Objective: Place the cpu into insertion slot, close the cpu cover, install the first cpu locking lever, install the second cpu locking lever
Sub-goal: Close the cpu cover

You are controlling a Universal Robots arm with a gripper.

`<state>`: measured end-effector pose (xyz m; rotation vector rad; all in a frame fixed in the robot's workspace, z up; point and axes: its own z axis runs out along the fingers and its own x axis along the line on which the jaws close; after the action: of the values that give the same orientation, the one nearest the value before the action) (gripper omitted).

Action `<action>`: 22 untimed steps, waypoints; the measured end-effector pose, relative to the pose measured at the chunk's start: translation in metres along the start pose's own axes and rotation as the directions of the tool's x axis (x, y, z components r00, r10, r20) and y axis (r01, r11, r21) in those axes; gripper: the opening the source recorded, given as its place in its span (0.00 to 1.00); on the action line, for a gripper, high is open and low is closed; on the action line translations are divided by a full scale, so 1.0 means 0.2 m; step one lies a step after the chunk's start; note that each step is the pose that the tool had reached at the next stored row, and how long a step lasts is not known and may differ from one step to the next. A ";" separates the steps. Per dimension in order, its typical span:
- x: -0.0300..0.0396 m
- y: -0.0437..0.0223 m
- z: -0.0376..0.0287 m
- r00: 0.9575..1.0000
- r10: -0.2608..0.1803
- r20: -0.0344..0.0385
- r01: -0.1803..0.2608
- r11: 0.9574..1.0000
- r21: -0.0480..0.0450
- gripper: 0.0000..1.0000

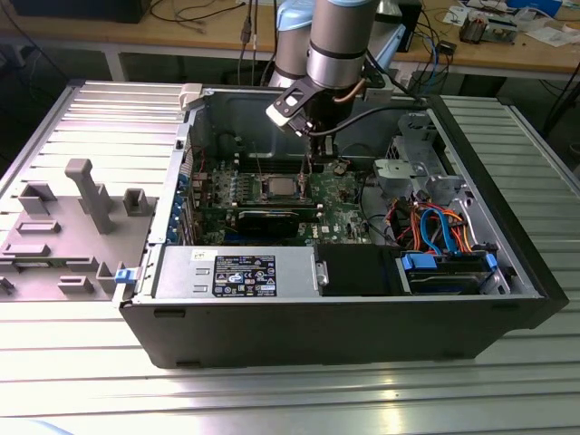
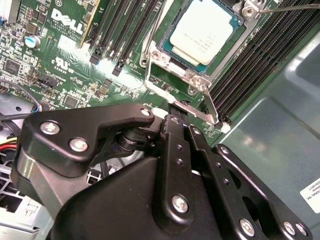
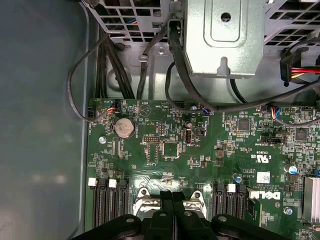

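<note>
Second wrist view, matte black end effector (image 2: 177, 112) pressed together, square silver-grey cpu (image 2: 202, 30) seated.

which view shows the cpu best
The second wrist view: the cpu is close, its silver top plain in the open socket. The exterior view shows it as a small distant square below the arm. The first wrist view catches silver socket metal beside the tool.
</note>
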<state>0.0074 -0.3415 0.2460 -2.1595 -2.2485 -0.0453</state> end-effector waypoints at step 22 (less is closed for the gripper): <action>-0.003 -0.038 0.002 1.000 0.000 0.000 0.000 1.000 0.000 0.11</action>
<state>-0.0002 -0.3424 0.2456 -2.1598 -2.2481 -0.0451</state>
